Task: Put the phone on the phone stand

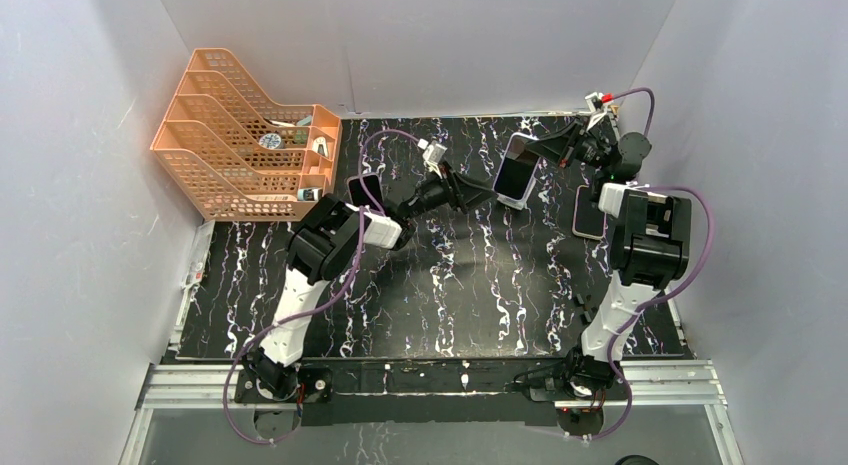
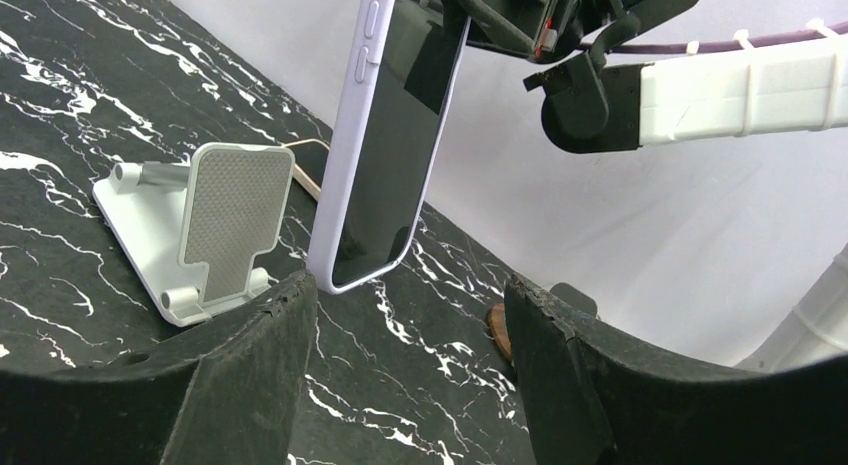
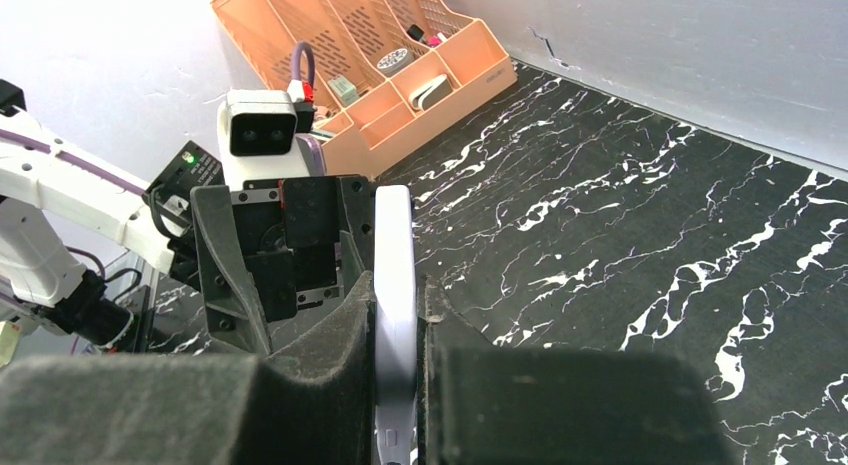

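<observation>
Seen from above, an orange plastic lattice desk organiser (image 1: 250, 135) stands at the far left, with small odds and ends in its front compartments. A lilac-edged, dark-screened phone (image 1: 517, 172) hangs between both arms. In the left wrist view, the left gripper (image 2: 410, 295) is spread open. The phone's lower end sits just above its gap, near a white metal phone stand (image 2: 215, 230). In the right wrist view, the right gripper (image 3: 397, 305) is clamped on the phone's edge.

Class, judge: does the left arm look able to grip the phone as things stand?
Probably yes: the left gripper is open and the phone hangs just ahead of it, nothing between. The right gripper holds its upper end.
</observation>
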